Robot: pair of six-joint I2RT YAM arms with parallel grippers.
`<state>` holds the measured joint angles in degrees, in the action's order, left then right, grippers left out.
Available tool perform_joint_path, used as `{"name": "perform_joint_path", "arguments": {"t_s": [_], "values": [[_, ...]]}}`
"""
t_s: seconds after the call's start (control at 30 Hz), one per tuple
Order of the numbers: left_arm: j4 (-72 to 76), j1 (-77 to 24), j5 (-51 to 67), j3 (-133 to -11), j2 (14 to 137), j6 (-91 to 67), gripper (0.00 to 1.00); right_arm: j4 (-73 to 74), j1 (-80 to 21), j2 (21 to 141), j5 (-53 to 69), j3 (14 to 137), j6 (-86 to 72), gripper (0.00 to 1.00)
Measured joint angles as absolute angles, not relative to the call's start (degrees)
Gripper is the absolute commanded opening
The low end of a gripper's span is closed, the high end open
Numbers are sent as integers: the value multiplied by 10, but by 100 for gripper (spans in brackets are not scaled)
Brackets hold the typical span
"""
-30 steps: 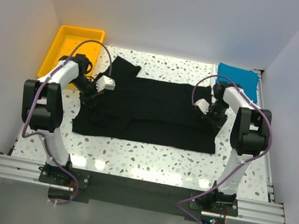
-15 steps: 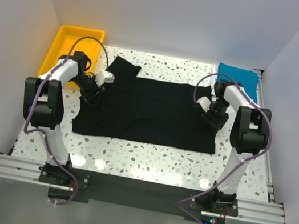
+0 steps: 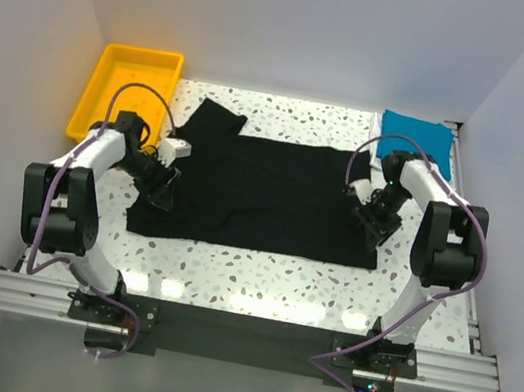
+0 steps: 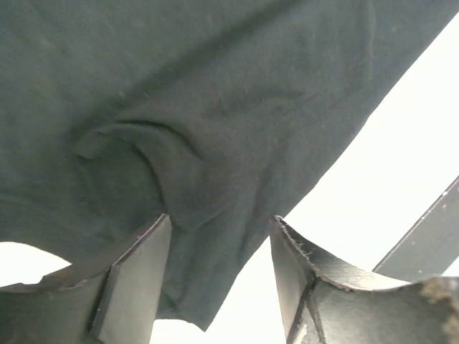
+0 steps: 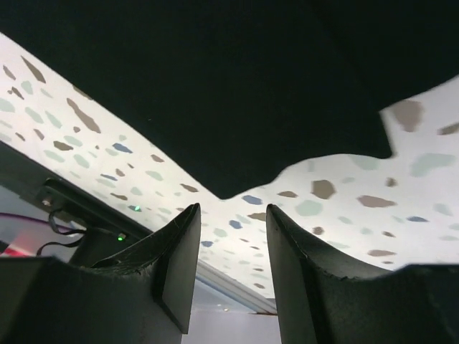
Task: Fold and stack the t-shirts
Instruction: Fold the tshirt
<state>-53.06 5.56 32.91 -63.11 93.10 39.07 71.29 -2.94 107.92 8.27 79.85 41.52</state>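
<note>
While the black t-shirt (image 3: pixel 262 196) lies spread, a yellow tray (image 3: pixel 136 82) sits far-left.

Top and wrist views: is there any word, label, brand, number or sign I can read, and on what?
None: no readable text in any view.
The black t-shirt, the blue t-shirt and the yellow tray show no print, tag or label.

large shirt (image 3: pixel 263 191): table (image 3: pixel 258 277) centre | tray (image 3: pixel 92 97): far-left | second shirt (image 3: pixel 417 137): far-right corner, seemingly
</note>
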Motion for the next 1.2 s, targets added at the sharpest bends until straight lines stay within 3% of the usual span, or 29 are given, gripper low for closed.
{"name": "perform_joint_path", "arguments": {"t_s": [0.27,0.5,0.6,0.83,1.03,1.2], "values": [[-487,44,319,-610,965,339,65,693,-29,1079,97,731,399,44],[-456,29,289,-598,977,305,52,693,-30,1079,114,739,394,42],[-452,29,281,-598,984,291,34,695,-33,1079,130,761,391,39],[-471,27,313,-629,993,285,4,693,-42,1080,148,780,385,34],[-476,23,364,-722,1042,273,6,690,-42,1080,147,769,385,34],[-457,22,401,-797,1111,230,18,689,-42,1080,146,767,383,34]]}}
